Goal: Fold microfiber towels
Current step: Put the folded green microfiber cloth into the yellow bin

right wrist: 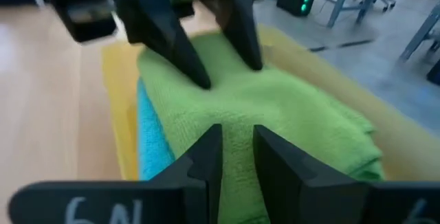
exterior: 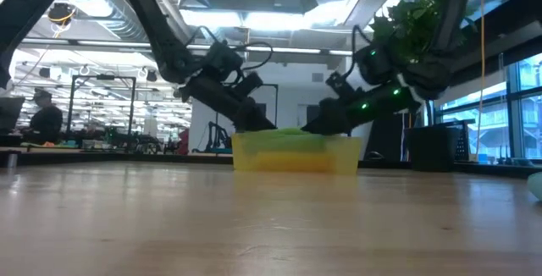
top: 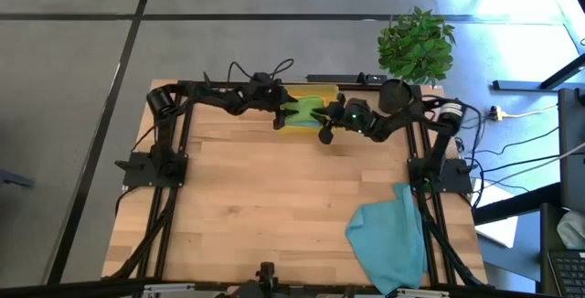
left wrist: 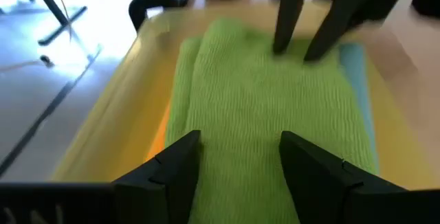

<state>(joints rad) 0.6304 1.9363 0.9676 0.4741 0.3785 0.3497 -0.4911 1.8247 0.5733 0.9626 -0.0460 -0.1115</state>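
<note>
A translucent yellow tray (top: 320,89) stands at the far middle of the table with a stack of towels in it. A green towel (left wrist: 268,107) lies on top, and a teal one (right wrist: 151,141) shows under it. My left gripper (left wrist: 240,155) is open over the green towel's left part, fingers slanting down. My right gripper (right wrist: 237,148) comes in from the tray's right side, its fingers nearly together on the green towel. Another teal towel (top: 388,239) lies at the near right of the table, hanging partly over the edge. My left gripper's fingertips (right wrist: 203,78) are down at the green towel's top surface, spread apart; I cannot tell whether they touch it. My right gripper pinches a raised ridge of the green towel (right wrist: 236,131) between its two fingers, slanting down from the table's right. The towel lies on the stack in the tray.
The two grippers face each other closely over the tray (exterior: 296,153). A potted plant (top: 416,47) stands behind the table's far right corner. Bare wooden tabletop (top: 274,207) stretches from the tray to the near edge. Arm frames run along both sides.
</note>
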